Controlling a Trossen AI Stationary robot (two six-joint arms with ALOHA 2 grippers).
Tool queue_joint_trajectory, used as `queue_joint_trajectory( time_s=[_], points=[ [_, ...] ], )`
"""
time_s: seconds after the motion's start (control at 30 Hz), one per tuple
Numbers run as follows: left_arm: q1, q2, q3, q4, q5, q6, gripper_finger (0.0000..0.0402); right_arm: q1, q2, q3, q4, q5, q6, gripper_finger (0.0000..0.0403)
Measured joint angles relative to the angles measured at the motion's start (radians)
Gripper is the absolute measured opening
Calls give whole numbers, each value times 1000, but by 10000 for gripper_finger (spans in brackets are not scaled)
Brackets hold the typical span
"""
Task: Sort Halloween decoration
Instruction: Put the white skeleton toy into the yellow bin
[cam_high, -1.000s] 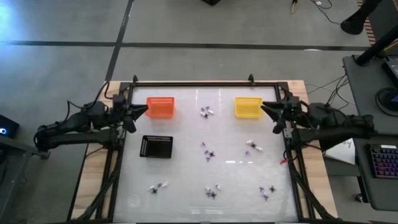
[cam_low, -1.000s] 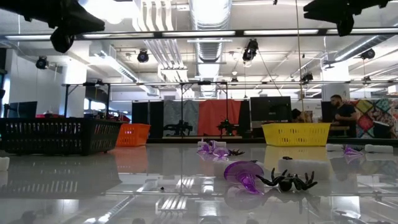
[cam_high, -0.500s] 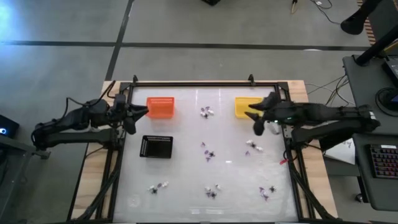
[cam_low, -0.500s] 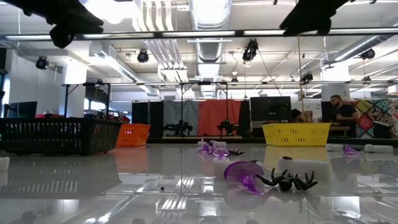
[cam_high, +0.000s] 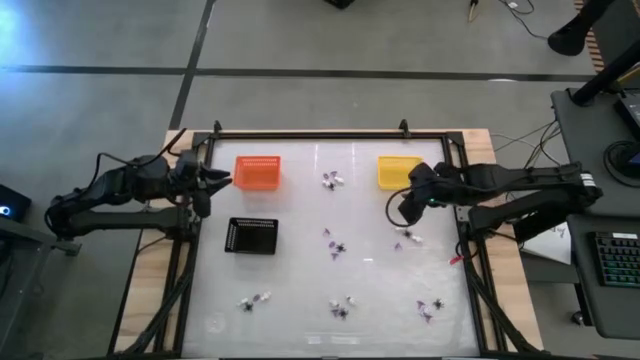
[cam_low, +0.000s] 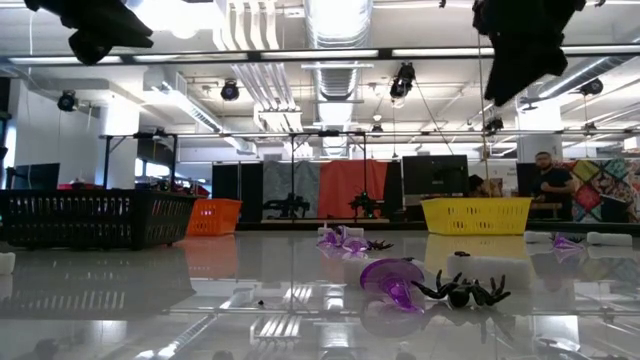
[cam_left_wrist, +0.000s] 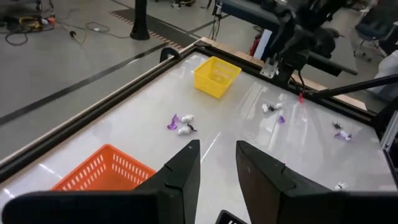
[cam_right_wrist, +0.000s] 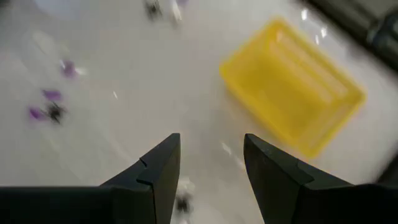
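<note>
The dark left arm is lying folded along the left edge, its two-finger left gripper (cam_high: 222, 180) pointing inward with fingers parted. The dark right arm is reaching in from the right side, its right gripper (cam_high: 401, 205) angling downward, fingers spread apart and holding nothing.

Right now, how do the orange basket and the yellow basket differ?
The orange basket sits on the table's left, close to the left gripper; the yellow basket sits on the right, by the right gripper. They differ in colour. Both are small, ribbed, open on top and look empty.
</note>
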Motion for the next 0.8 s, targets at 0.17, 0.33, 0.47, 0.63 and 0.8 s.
queue_joint_trajectory(
  time_s=[0.17, 0.33, 0.47, 0.63, 0.8],
  points=[
    [0, -1, -1, -5, 0, 15, 86, 0, 61, -2, -39, -66, 63, 169],
    [0, -1, -4, -40, 0, 16, 86, 0, 131, -2, -62, -202, 31, 169],
    [0, -2, -7, -52, 0, 16, 86, 0, 187, -3, -107, -266, 17, 169],
    [0, -3, 3, -56, 31, 15, 86, 12, 249, -8, -146, -327, -16, 169],
    [0, -7, 20, -59, 59, 15, 86, 34, 293, -25, -143, -332, -42, 169]
  ],
)
